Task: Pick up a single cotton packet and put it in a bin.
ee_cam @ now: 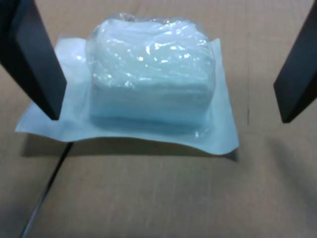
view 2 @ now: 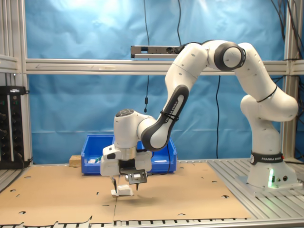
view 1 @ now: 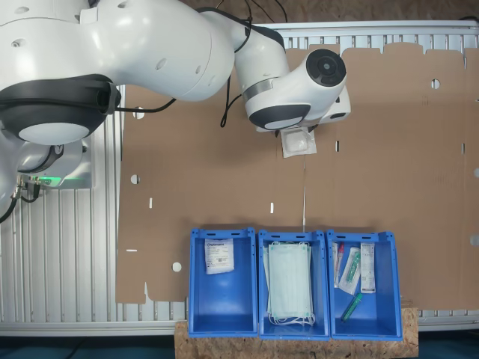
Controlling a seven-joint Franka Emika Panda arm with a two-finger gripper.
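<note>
— Currently, where do we locate the gripper [ee_cam: 168,111]?

— We see it low over the cardboard sheet [view 1: 389,179], fingers [ee_cam: 34,64] spread apart, one on each side of the cotton packet [ee_cam: 148,79]. Neither finger touches the bulging pad; one hangs over the packet's flat rim.

— And the packet's position?

— We find it lying flat on the cardboard beneath the gripper [view 2: 124,186], well apart from the blue crates. In the first exterior view, the bin [view 1: 222,314] at the first exterior view's left holds one white packet.
</note>
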